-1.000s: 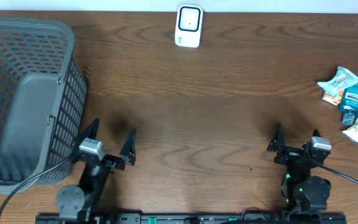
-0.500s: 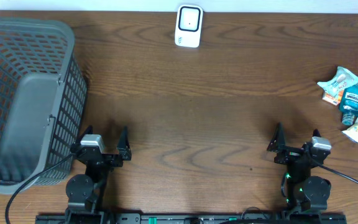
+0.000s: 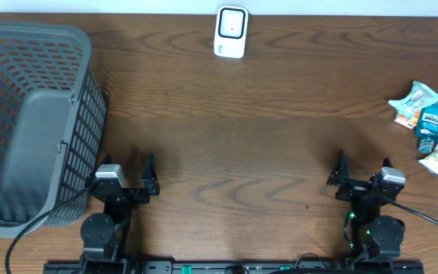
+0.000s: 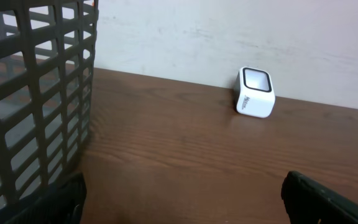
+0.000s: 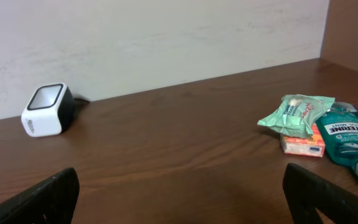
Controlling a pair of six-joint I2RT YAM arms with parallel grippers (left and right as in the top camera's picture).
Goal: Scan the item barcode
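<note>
My left tool (image 3: 122, 179) and right tool (image 3: 362, 169) stand wide apart, holding nothing. The mouthwash bottle (image 3: 433, 122) lies among soft packets (image 3: 415, 99) at the right edge of the desk (image 3: 265, 114), well apart from the scanner (image 3: 231, 32). It is likely stiff, slick and liquid-heavy; I'd pinch its body midway.

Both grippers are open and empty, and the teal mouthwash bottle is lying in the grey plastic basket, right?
No. The overhead view shows the teal mouthwash bottle on the brown wooden table among snack packets on the right arm's side, not in the grey plastic basket. The rest is right.
</note>
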